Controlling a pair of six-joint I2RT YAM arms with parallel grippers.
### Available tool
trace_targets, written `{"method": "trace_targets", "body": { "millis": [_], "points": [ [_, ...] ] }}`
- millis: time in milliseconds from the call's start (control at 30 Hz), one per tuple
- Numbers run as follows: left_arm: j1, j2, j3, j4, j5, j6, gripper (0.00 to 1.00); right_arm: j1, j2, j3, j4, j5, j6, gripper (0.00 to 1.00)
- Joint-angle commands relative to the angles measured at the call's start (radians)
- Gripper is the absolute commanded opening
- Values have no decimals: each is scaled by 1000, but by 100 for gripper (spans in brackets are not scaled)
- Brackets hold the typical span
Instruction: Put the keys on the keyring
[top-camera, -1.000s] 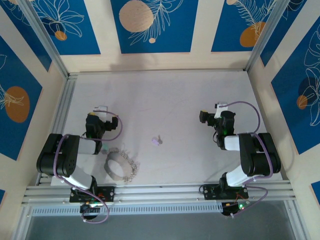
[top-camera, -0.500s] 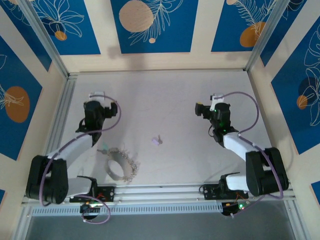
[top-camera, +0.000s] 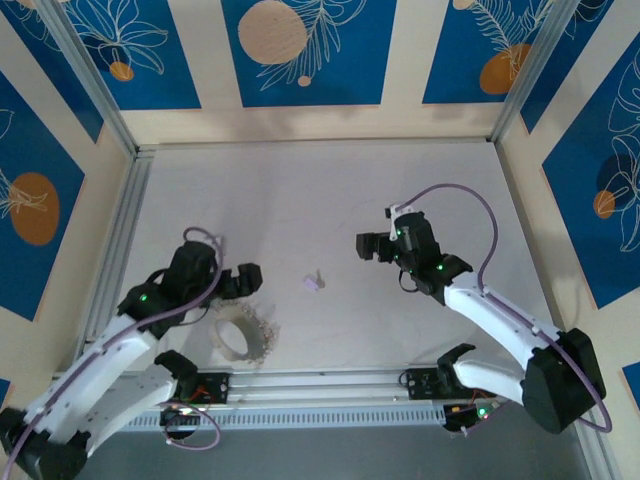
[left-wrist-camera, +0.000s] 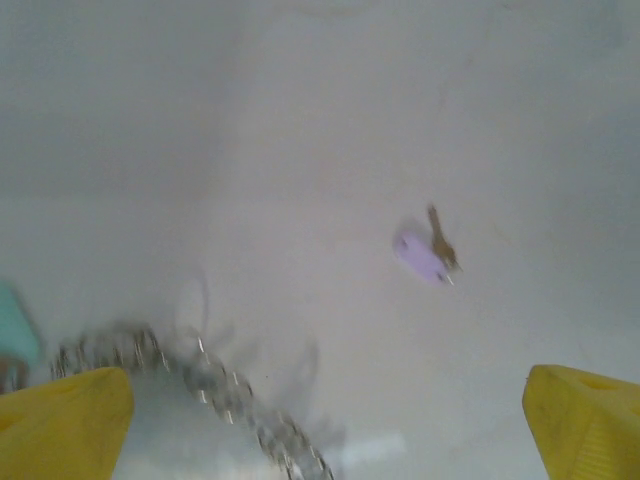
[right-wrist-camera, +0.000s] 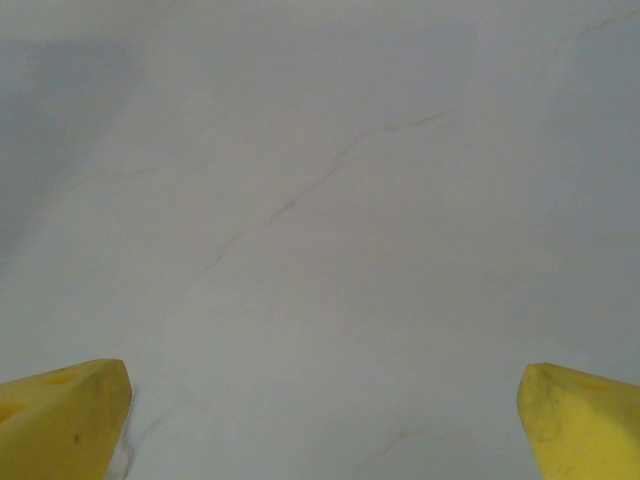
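Holding the left gripper (top-camera: 250, 280) spread wide with nothing between its fingers, just beyond the keyring (top-camera: 232, 338), probably to line up on the metal links (top-camera: 266, 335) beading its right side. Hanging the right gripper (top-camera: 362, 246) equally spread and empty over bare table (top-camera: 330, 190), to the right of the loose key (top-camera: 314, 283), likely readying a pick from that side. Leaving that key lying alone near the table's middle, between the two grippers and well apart from the keyring. Lying flat, seemingly, with the lilac head toward the near side and the thin blade pointing toward the far wall, long axis running roughly near-to-far with a slight tilt. Judging this only loosely, given the blur in the left wrist view. Resting the keyring near the front edge, close by the left arm.
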Motion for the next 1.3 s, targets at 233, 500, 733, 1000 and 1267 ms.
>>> {"method": "trace_targets", "body": {
  "millis": [233,500,733,1000,1267],
  "points": [
    [-112,-36,-192,-212,161,-215,100,154,-14,-49,-143,9,117,99],
    [-226,140,-271,36,184,-289,100,158,-60,-117,-33,-17,101,99],
    [-272,329,-268,202,178,-294,100,140,-61,-123,-6,-28,68,99],
    [-272,485,-247,419,217,-307,100,94,-57,-137,24,-58,73,100],
    [-270,610,-199,523,224,-292,100,70,-66,-122,3,-67,56,100]
  ]
}}
